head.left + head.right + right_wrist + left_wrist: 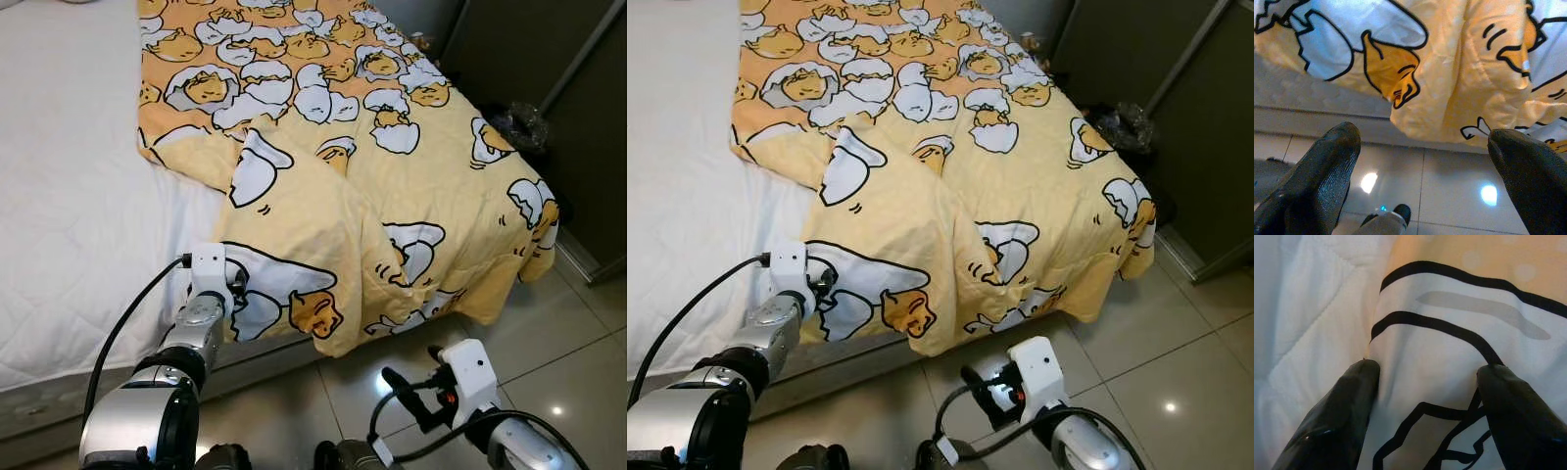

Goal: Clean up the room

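A yellow blanket [392, 196] printed with egg characters lies crumpled over the right part of the white bed [69, 215], and its corner hangs over the bed's near side. My left gripper [1427, 372] is at the blanket's near left edge, open. Its two black fingers [1352, 401] straddle the printed cloth where it meets the quilted sheet. In the head views that gripper [233, 286] is over the bed's top, in from its edge. My right gripper [416, 397] hovers high over the floor in front of the bed, open and holding nothing. The hanging blanket corner [1449, 98] lies ahead of its fingers.
A dark wardrobe [549, 59] stands to the right of the bed, with a black plastic bag [519, 122] at its foot. Glossy tiled floor [578, 343] runs along the bed's near side and right end.
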Controlling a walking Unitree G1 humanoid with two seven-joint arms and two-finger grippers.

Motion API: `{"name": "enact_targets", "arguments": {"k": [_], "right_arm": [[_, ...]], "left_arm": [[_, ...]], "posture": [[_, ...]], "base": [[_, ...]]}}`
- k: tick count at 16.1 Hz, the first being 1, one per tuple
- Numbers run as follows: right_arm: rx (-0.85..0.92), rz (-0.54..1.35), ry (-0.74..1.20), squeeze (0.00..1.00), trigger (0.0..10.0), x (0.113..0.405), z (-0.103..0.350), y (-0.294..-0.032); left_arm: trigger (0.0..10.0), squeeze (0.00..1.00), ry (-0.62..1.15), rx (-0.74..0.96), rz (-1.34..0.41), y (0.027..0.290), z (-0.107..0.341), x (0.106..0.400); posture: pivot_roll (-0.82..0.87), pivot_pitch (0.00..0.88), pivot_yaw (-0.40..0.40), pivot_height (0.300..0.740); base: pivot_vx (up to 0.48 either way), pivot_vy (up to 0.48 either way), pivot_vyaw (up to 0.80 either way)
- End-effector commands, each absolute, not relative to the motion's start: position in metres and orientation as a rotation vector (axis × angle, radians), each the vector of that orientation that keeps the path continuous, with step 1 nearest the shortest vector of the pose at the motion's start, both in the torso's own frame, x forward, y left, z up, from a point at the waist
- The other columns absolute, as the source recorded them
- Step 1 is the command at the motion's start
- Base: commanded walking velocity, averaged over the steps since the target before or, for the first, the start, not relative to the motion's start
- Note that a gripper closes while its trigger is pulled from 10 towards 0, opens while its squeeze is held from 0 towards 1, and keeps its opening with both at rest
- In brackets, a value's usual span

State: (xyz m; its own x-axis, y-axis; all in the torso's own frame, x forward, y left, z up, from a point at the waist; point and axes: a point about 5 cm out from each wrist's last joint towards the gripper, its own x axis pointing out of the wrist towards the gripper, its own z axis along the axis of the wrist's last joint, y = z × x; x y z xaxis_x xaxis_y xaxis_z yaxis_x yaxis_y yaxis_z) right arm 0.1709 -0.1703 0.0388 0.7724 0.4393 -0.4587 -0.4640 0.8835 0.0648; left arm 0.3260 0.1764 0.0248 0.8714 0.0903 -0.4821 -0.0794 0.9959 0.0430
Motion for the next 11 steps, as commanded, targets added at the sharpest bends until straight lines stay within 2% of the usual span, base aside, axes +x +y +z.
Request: {"name": "enact_targets", "arguments": {"k": [1,9,10,11], "right_arm": [[-0.049,0.503,0.482,0.00,10.0,0.171,0.042,-0.171],[-0.048,0.539,0.523,0.00,10.0,0.164,0.042,-0.174],[-0.066,0.549,0.535,0.00,10.0,0.160,0.045,-0.178],[-0.075,0.554,0.540,0.00,10.0,0.159,0.046,-0.180]], "left_arm": [[0.0,0.00,0.527,0.010,0.072,0.173,0.019,0.321],[0.0,0.00,0.646,-0.005,0.077,0.177,-0.002,0.304],[0.0,0.00,0.661,0.000,0.068,0.175,-0.004,0.301],[0.0,0.00,0.667,0.002,0.066,0.175,-0.006,0.300]], "posture": [[-0.34,0.121,-0.114,0.740],[-0.37,0.137,-0.133,0.740],[-0.42,0.151,-0.165,0.740],[-0.42,0.151,-0.165,0.740]], "base": [[0.000,0.000,0.00],[0.000,0.000,0.00],[0.000,0.000,0.00],[0.000,0.000,0.00]]}}
